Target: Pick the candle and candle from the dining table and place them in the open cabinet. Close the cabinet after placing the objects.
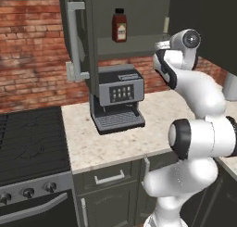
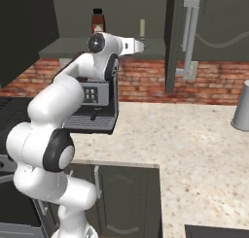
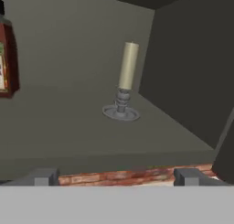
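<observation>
Finishing the first placement: your slim pale beige stick candle on its round grey disc base (image 3: 124,79) stands upright on the shelf of the tall dark grey wall cabinet (image 3: 82,136), apart from your gripper (image 3: 116,177), whose jaws stand wide and empty. Next, probably, you fetch the second candle. The dark red bottle (image 3: 5,58) is cut off; its label is unreadable.

1. Light is flat and even, as in rendered scenes; no single lamp direction can be told.
2. The speckled bench (image 1: 115,138) reads bright, and the white arm (image 2: 53,110) carries soft grey shading.
3. The cabinet (image 3: 183,67) interior is dim, its walls near black.
4. The stick candle (image 3: 128,65) looks soft-edged and slightly blurred.
5. No glare or edge distortion shows.
</observation>
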Controlling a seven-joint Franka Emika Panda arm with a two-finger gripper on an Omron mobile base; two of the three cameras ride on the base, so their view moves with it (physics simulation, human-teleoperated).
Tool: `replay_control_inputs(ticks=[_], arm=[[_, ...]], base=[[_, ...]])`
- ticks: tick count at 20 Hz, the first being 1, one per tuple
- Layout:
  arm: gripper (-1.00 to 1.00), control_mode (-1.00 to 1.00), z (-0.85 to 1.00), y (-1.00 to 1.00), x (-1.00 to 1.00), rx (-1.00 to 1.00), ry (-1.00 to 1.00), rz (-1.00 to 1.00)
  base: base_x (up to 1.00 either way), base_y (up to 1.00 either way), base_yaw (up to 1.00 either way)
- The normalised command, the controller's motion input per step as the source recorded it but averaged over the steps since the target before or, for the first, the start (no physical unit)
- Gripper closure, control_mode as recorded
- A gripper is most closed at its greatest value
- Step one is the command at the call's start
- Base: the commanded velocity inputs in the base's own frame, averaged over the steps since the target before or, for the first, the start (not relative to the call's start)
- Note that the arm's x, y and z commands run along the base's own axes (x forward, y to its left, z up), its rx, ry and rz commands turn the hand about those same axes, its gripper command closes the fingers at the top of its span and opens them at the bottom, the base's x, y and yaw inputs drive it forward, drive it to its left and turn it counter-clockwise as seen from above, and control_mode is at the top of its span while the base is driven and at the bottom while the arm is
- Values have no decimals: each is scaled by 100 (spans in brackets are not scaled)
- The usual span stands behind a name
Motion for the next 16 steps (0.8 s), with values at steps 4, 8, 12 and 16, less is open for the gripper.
replay_control_inputs(ticks=[4, 8, 12, 16], arm=[[-100, -100, 0, 26, -100, 0, -8, 0], [-100, -100, 0, 25, -97, 1, -2, 0], [-100, -100, -10, 19, -74, 6, 0, 0], [-100, -100, -36, 21, -53, 9, 4, -2]], base=[[0, 0, 0], [0, 0, 0], [0, 0, 0], [0, 0, 0]])
